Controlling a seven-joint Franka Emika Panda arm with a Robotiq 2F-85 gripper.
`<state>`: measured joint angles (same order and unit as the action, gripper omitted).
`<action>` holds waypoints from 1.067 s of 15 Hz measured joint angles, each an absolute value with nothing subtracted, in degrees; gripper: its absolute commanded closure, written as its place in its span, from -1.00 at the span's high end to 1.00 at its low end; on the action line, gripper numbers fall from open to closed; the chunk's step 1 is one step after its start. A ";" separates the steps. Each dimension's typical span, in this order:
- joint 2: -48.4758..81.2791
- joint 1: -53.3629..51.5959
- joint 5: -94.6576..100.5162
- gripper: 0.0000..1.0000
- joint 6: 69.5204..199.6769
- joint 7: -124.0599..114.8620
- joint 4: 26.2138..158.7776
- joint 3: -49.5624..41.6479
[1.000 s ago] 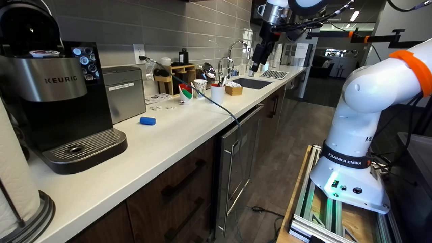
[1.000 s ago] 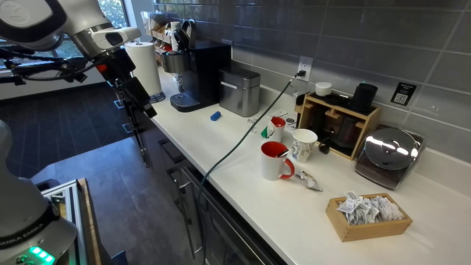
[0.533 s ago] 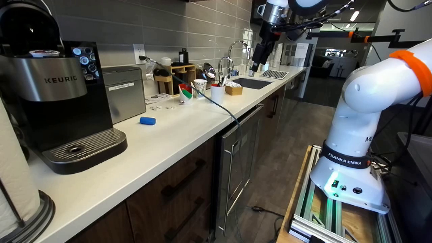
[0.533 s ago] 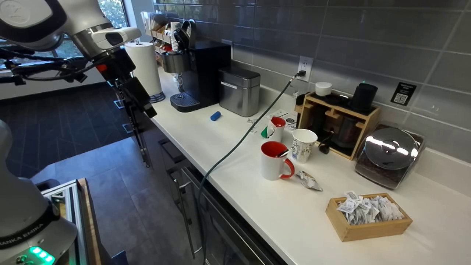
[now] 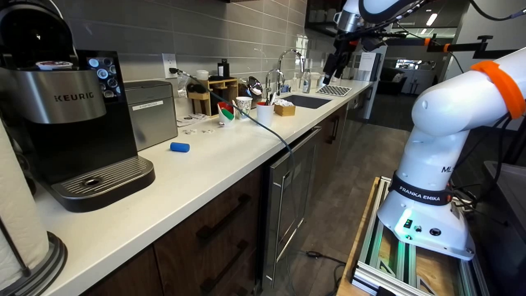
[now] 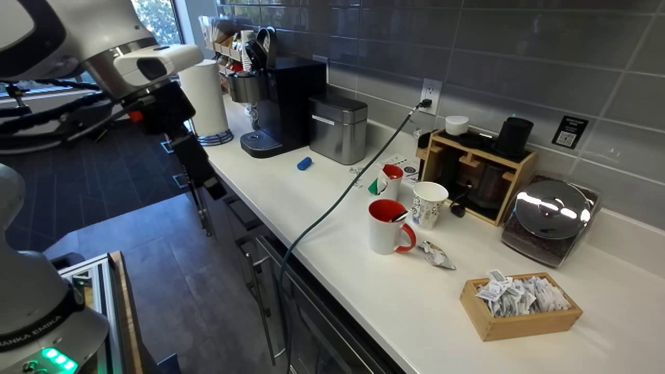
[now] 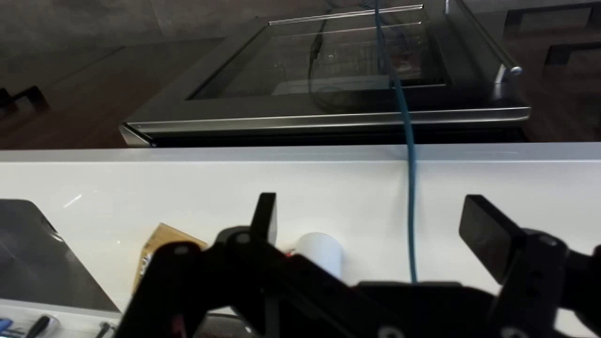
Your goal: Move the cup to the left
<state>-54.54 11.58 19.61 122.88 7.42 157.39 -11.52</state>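
Note:
The cup, white paper with a printed pattern, stands upright on the white counter in both exterior views (image 5: 244, 107) (image 6: 427, 210). It sits behind a white mug with a red inside and handle (image 6: 383, 234). In the wrist view the cup cannot be made out; the gripper's body covers that part, while the mug's pale side (image 7: 324, 249) shows near one finger. My gripper (image 7: 373, 220) is open, its pads wide apart with nothing held. In an exterior view the gripper (image 6: 214, 188) hangs in the air off the counter's front edge, well away from the cup.
A dark cable (image 6: 332, 208) slants over the counter between wall outlet and front edge. Near the cup are another red-lined mug (image 6: 390, 182), a foil packet (image 6: 436, 255), a wooden rack (image 6: 478, 171) and a box of packets (image 6: 524, 322). A blue cylinder (image 5: 179, 147) lies by the coffee machine (image 5: 82, 164).
Over the last half second the arm has shifted: the gripper moved rightward in an exterior view, and lower in the picture in the other exterior view. Counter objects stayed put.

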 measured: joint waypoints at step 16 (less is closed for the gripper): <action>-48.53 18.42 23.84 1.00 135.95 24.54 153.22 -28.37</action>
